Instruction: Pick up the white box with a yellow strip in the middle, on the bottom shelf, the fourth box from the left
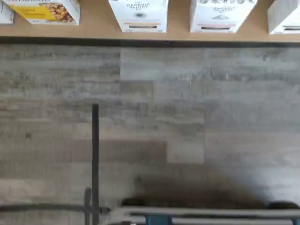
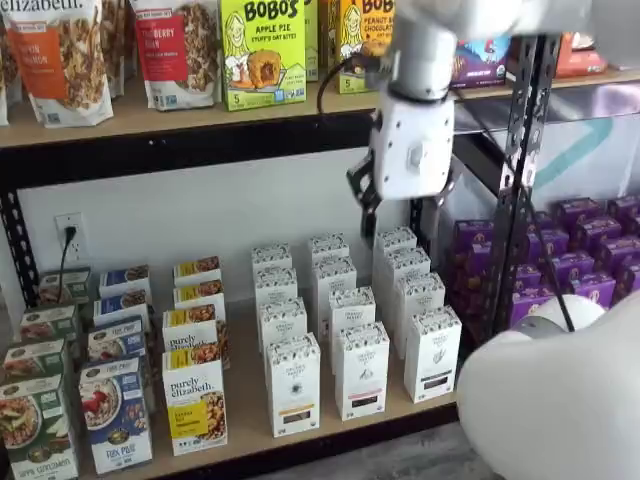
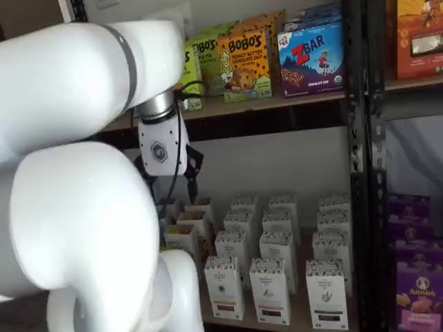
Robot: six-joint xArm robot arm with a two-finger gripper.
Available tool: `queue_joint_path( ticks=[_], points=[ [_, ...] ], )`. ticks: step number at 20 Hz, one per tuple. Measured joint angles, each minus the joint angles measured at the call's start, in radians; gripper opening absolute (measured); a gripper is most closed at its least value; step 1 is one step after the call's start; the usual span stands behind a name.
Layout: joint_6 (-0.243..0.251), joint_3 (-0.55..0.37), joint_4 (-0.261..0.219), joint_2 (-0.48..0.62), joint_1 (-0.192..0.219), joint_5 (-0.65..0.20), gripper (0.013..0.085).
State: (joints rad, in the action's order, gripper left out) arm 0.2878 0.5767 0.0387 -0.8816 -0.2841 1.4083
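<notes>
The white box [image 2: 293, 385] with a pale yellow-tan strip stands at the front of the bottom shelf [image 2: 243, 425], right of a "purely elizabeth" box [image 2: 194, 412]. It also shows in the wrist view [image 1: 138, 15], at the board's edge [image 1: 178, 35], and in a shelf view [image 3: 223, 287]. My gripper [image 2: 405, 208] hangs above and in front of the white cartons. It also shows in a shelf view [image 3: 166, 181]. Its black fingers [image 2: 363, 200] stand apart on either side of the white body. It is open and holds nothing.
White cartons with a pink strip [image 2: 361, 370] and a dark strip [image 2: 432, 353] stand right of the target, with rows behind. Green and blue boxes [image 2: 115, 415] stand left. A black rack post [image 2: 520, 180] and purple boxes [image 2: 580, 260] are right. A thin black pole [image 1: 95, 154] stands on the grey floor.
</notes>
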Motion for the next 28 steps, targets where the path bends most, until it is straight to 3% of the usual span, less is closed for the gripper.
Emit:
queue_joint_path(
  ticks=[4,8,11,16,20,28],
  points=[
    [0.046,-0.095,0.008,0.008,-0.054,-0.169,0.085],
    [0.097,-0.151,0.011,0.09,-0.112,-0.309,0.085],
    [0.107,-0.164,0.022,0.156,-0.13,-0.376,0.085],
    [0.135,-0.161,0.002,0.275,-0.152,-0.482,0.085],
    [0.12,-0.127,0.023,0.395,-0.15,-0.53,0.085],
    [0.045,-0.042,0.086,0.729,-0.137,-0.766,0.085]
  ],
)
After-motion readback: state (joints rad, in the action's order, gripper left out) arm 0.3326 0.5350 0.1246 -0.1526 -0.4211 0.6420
